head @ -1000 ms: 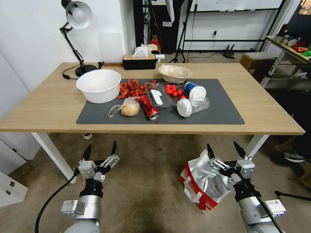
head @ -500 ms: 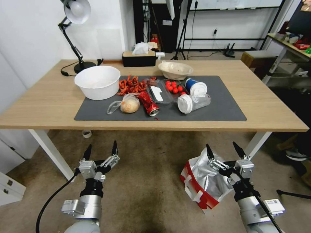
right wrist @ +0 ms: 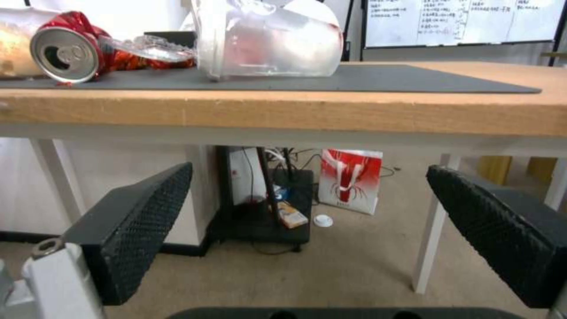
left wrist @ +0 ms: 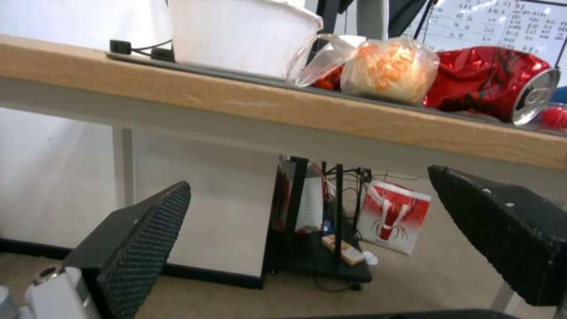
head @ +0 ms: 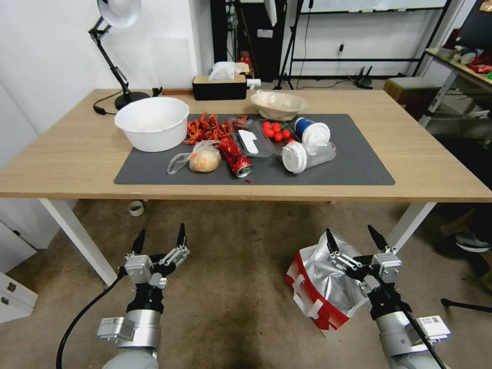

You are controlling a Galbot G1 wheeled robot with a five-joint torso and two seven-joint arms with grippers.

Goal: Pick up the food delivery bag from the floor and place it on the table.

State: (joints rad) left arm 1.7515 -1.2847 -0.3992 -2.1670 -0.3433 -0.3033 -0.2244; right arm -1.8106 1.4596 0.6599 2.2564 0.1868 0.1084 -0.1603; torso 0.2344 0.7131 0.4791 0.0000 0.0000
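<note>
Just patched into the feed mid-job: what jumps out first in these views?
The red-and-white food delivery bag with its crinkly silver lining sits on the stained floor by the table's near right leg, with the open right tool poised directly above it. On the table's dark mat lies clutter: a white bowl, a crushed red can, cherry tomatoes and a tipped clear cup. The left tool hangs open over bare floor.

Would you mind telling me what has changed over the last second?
The head camera shifted together with the arms: the table sits higher in its view. Nothing was grasped or released. Left gripper and right gripper stay open and below the tabletop; the delivery bag remains on the floor under the right gripper.
</note>
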